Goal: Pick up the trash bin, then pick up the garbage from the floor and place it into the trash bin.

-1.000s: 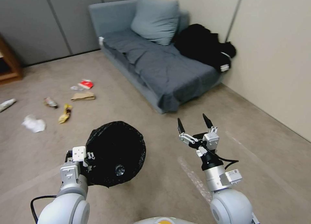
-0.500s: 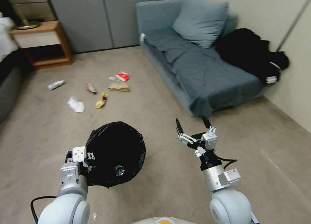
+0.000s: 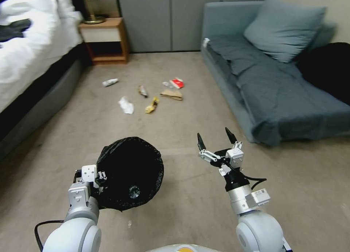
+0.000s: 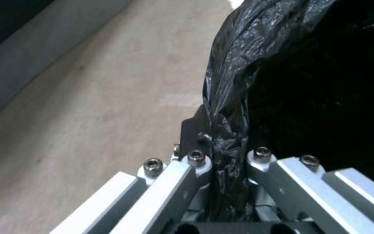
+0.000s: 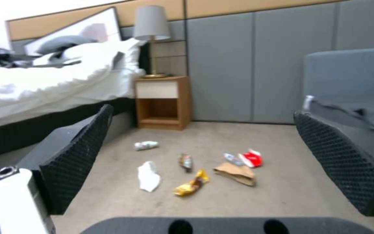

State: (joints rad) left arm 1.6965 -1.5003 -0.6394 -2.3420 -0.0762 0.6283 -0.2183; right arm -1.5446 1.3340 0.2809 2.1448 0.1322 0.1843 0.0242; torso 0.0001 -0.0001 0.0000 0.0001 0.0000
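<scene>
Head view: trash bin (image 3: 130, 172) rim clamped in left hand (image 3: 95, 178); right hand (image 3: 216, 142) spread, garbage (image 3: 152, 105) well ahead.

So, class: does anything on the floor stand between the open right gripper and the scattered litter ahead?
Nothing visible does. Bare beige carpet runs from the right gripper to the garbage; the white bed and grey sofa flank that path.

The head camera looks down and forward over both arms to the carpet floor (image 3: 204, 73). The left wrist camera is very close to the trash bin (image 4: 308, 81). The right wrist camera faces low toward the garbage (image 5: 195, 169), also visible from the head.
</scene>
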